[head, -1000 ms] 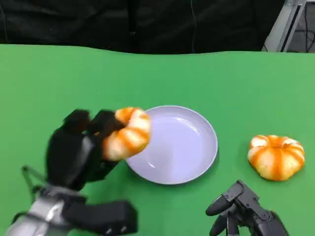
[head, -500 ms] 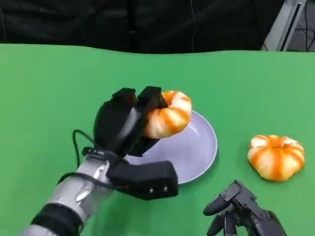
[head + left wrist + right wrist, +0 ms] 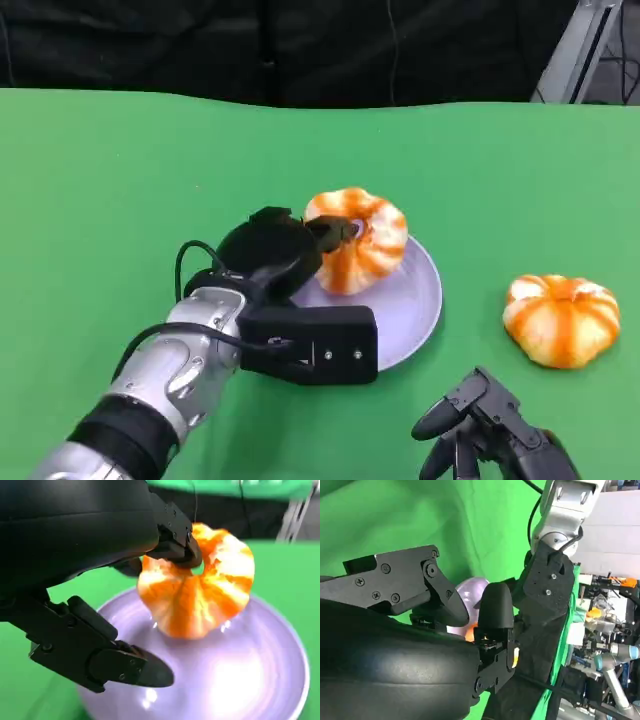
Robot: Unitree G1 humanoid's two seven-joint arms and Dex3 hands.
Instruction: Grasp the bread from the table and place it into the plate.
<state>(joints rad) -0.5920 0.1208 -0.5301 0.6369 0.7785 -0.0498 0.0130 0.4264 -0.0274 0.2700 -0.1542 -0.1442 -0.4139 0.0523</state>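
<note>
**A:** What does the left hand hold at this stage?

**B:** It grips the orange-and-white ridged, bun-shaped bread. In the left wrist view a black fingertip hooks into the hollow at the bread's centre, with the thumb standing apart below it. The bread sits at the fingertips, tilted on edge, directly over the round, glossy lilac plate. Whether its lower edge already touches the plate's floor cannot be told.

**B:** And the right hand?

**A:** It lies low and well apart from the left, fingers curled inward with nothing in them. A second orange-and-white ridged bread rests on the green cloth table just beyond it, off to the outer side.

**A:** What could go wrong from here?

**B:** In my judgement, three things. First, the bread is tilted; released from this pose it may roll on its rim toward the plate's far edge and off onto the table. Second, the fingertip hooked in the central hollow may snag as the hand opens, dragging the bread back out as the arm moves away. Third, the hand's bulk sits over the plate's near rim; a downward push there could tip or shove the plate.

**A:** The safer course?

**B:** Probably lowering until the bread bears on the plate, then spreading the fingers fully before lifting.
</note>
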